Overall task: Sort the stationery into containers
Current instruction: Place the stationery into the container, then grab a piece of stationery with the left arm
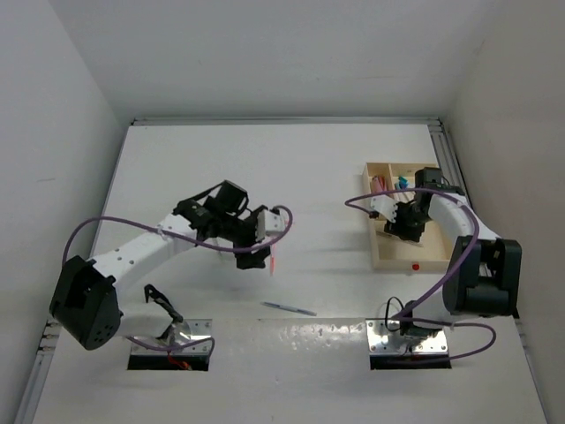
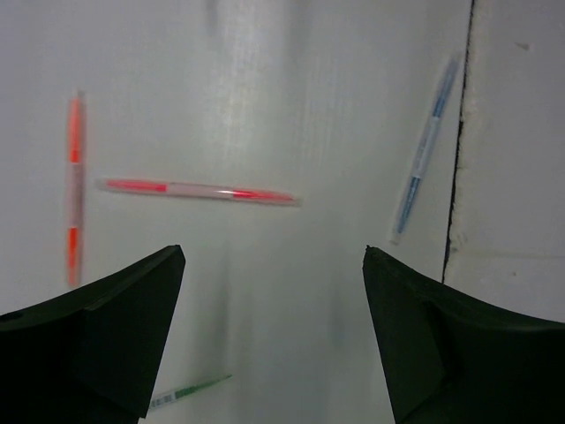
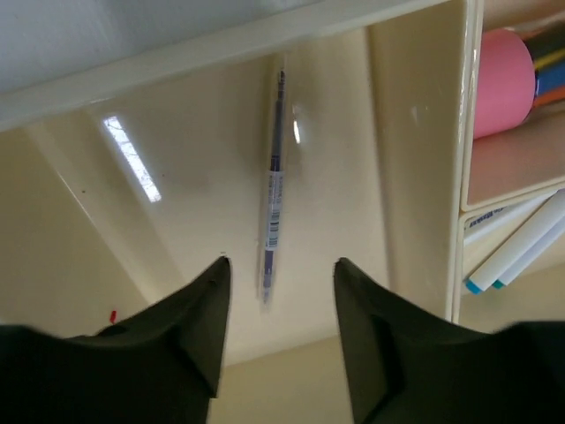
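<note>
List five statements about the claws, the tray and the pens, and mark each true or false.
1. The left claw is open and empty. True.
2. The pink block sits in the large compartment of the tray. False: it is in a small one.
3. A dark pen lies in the large compartment. True.
4. The right claw grips that pen. False: its jaws stand apart, the pen loose below.
5. Every pen is in the tray. False: orange-red pens lie on the table.

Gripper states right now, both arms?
Left gripper: open, empty, over a red-and-white pen on the table.
Right gripper: open, holding nothing; a blue pen lies in the tray under it.
</note>
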You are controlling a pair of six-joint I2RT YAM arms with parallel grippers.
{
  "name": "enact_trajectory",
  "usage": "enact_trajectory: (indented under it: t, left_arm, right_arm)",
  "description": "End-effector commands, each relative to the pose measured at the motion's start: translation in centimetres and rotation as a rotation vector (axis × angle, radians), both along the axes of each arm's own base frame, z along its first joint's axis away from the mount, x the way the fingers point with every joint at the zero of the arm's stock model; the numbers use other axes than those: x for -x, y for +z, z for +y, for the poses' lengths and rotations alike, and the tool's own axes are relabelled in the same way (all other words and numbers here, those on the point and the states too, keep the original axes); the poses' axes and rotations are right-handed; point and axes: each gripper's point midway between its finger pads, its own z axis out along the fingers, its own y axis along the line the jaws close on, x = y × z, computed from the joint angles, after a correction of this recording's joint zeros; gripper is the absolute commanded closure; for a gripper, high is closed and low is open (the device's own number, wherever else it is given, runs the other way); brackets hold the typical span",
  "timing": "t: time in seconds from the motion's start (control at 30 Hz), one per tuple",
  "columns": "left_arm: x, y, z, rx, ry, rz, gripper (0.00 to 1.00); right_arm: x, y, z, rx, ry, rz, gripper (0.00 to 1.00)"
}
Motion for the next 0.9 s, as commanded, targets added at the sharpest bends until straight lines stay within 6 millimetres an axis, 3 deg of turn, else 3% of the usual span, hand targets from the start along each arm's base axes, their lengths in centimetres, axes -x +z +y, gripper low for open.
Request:
enact_trajectory:
  t: [0.0, 0.07, 0.17, 0.2, 0.4, 0.63, 0.87]
  left_arm:
    - [2.6, -1.1, -1.3, -0.039, -0.135, -0.062, 0.15]
    - [3.5, -2.6, -1.6, -0.078, -0.153, -0.074, 0.19]
    - [5.4, -3.6, -3.5, -0.08, -0.211, -0.093, 0.25]
    - [6.2, -3.7, -4.8, -0.065, -0.251, -0.109, 0.28]
    - [8.9, -6.1, -7.9, -0.115, -0.329, -0.134, 0.42]
    - [10.9, -8.5, -9.5, -0.161, -0.36, -0.143, 0.47]
    - [12.9, -10.5, -9.3, -0.195, -0.408, -0.139, 0.48]
  right_arm:
    - [-1.6, 0.6, -0.1, -0.015, -0.004, -0.052, 0.48]
    - [-1.7, 1.4, 0.1, -0.05, -0.049, -0.046, 0.45]
    - [-2.5, 5.1, 1.1, -0.16, -0.195, -0.064, 0.45]
    - [-2.0, 6.0, 2.0, -0.222, -0.217, -0.05, 0.46]
    - [-0.7, 12.6, 6.2, -0.506, -0.382, -0.099, 0.46]
    - [0.8, 15.1, 7.8, -0.62, -0.459, -0.122, 0.45]
    - [1.6, 15.4, 8.2, -0.647, -0.478, -0.11, 0.45]
